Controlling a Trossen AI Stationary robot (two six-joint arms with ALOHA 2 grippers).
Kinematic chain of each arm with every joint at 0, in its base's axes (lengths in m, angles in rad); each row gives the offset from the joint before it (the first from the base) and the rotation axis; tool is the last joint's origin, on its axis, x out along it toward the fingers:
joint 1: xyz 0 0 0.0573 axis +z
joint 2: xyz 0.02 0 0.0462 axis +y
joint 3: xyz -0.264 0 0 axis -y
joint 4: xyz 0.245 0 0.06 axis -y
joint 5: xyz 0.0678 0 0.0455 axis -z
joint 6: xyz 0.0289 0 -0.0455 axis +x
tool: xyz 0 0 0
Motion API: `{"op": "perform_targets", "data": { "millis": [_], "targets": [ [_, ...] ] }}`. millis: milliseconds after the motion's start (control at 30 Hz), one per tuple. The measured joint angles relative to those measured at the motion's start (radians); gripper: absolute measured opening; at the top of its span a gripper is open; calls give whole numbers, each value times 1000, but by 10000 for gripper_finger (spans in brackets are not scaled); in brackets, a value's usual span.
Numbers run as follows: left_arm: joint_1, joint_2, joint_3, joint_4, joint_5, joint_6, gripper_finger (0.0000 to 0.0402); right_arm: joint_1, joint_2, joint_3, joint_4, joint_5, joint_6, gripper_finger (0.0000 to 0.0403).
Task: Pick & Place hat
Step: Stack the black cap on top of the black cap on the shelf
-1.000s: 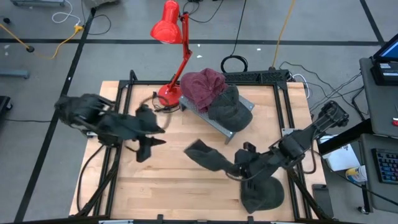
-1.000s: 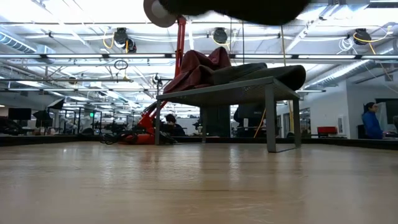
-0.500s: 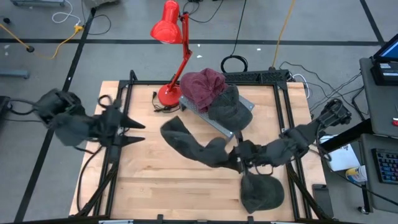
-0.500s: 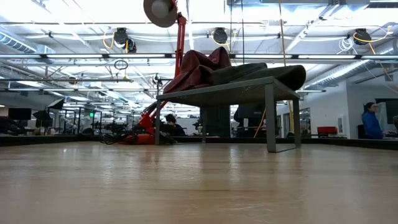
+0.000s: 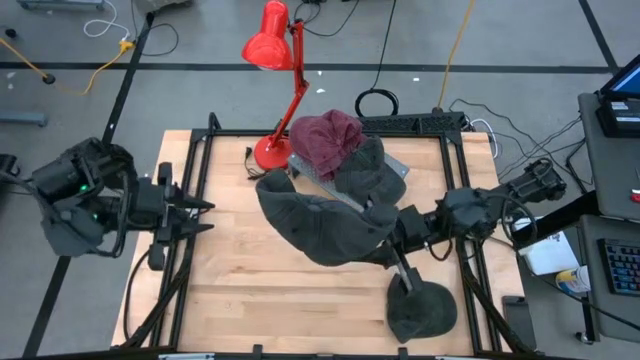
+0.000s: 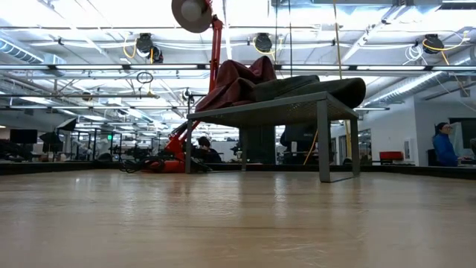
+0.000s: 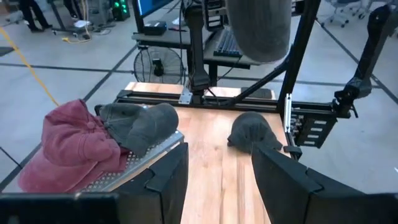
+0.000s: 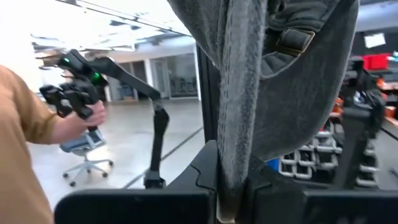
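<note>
My right gripper (image 5: pixel 393 240) is shut on a dark grey hat (image 5: pixel 320 228), which it holds high over the middle of the table; the same hat fills the right wrist view (image 8: pixel 280 74). A second dark hat (image 5: pixel 421 310) lies on the table near the front right. On the grey rack (image 5: pixel 352 203) at the back rest a red hat (image 5: pixel 325 140) and another dark grey hat (image 5: pixel 378 170). At the table's left edge my left gripper (image 5: pixel 205 216) stands open, clear of everything. My right gripper pinches a fold at the hat's edge (image 8: pixel 233 163) between its two fingers, beside the back strap with its buckle (image 8: pixel 292 40). The fingers come from the table's right, slanting upward. The hat is lifted clear of the table and spreads out beyond the fingers.
A red desk lamp (image 5: pixel 272 48) stands at the far left of the rack, its head high (image 6: pixel 192 11). Black frame rails (image 5: pixel 190 180) run along the table's sides. A person's hand with a controller (image 8: pixel 78 102) shows beyond the table. Bare wood (image 5: pixel 250 290) lies at the front left.
My right gripper has risen and tipped its fingers upward, carrying the hat up from low over the table toward the back, where it now spreads wide near the rack. My left gripper has swung back from over the table's left part to its left edge, still open.
</note>
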Motion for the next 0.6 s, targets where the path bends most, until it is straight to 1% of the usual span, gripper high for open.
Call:
{"op": "perform_targets", "data": {
  "millis": [100, 200, 400, 467, 533, 600],
  "targets": [
    [-26, -23, -57, 49, -64, -19, 182, -23, 1, 0, 29, -67, 0, 7],
    [-43, -55, -129, 167, -104, 26, 182, -43, 0, 0, 58, -127, 0, 8],
    [-45, -122, -291, 469, -103, 190, 182, -76, 1, 0, 120, -242, 0, 8],
    [-40, -141, -342, 567, -101, 245, 182, -82, 0, 0, 126, -250, 0, 8],
    [-24, -156, -385, 673, -78, 304, 182, -88, 0, 0, 125, -261, 0, 8],
    [0, -168, -431, 784, -32, 376, 182, -96, 2, -1, 133, -293, 0, 8]
  ]
}}
